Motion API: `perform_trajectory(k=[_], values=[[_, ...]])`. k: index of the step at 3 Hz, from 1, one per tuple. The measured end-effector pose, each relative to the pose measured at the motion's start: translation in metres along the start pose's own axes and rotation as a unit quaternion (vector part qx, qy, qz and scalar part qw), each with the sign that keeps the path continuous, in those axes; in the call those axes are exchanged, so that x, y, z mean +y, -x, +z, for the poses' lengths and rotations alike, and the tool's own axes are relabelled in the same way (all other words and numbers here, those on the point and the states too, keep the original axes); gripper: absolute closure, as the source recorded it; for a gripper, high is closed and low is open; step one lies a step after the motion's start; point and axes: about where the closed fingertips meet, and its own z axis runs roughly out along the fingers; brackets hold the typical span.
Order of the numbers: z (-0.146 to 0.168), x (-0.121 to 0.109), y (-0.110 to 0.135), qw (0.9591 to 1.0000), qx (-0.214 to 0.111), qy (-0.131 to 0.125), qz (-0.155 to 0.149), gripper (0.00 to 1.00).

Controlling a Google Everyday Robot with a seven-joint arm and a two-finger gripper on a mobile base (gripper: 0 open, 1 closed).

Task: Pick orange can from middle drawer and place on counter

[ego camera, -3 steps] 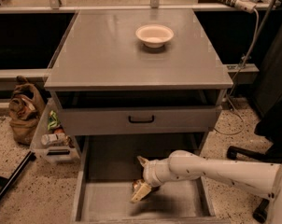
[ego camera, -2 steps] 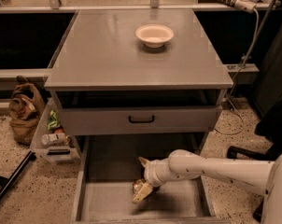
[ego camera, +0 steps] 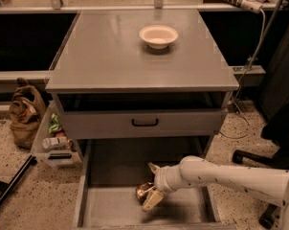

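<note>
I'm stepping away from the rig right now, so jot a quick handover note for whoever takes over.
Gripper is down in the open middle drawer, right at the orange can on the drawer floor; grasp unconfirmed.
Counter: a white bowl sits toward its back.
Done: drawer open, arm reached in.
Left: secure the can, lift it out, set it on the counter.

You see the gripper (ego camera: 152, 186) inside the middle drawer (ego camera: 111, 209), covering part of the orange can (ego camera: 143, 191); the picture's bottom edge cuts off the drawer's front.
</note>
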Motion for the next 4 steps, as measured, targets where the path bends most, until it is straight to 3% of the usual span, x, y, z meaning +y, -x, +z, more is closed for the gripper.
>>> perform_trajectory(k=[1,2,4], values=[[0.0033,0.0093,-0.0016,0.9997,-0.013,0.018,-0.007,0.00],[0.0038,0.0105,-0.0018,0.9997,-0.013,0.020,-0.008,0.18],[0.0038,0.0106,-0.0018,0.9997,-0.013,0.020,-0.008,0.64]])
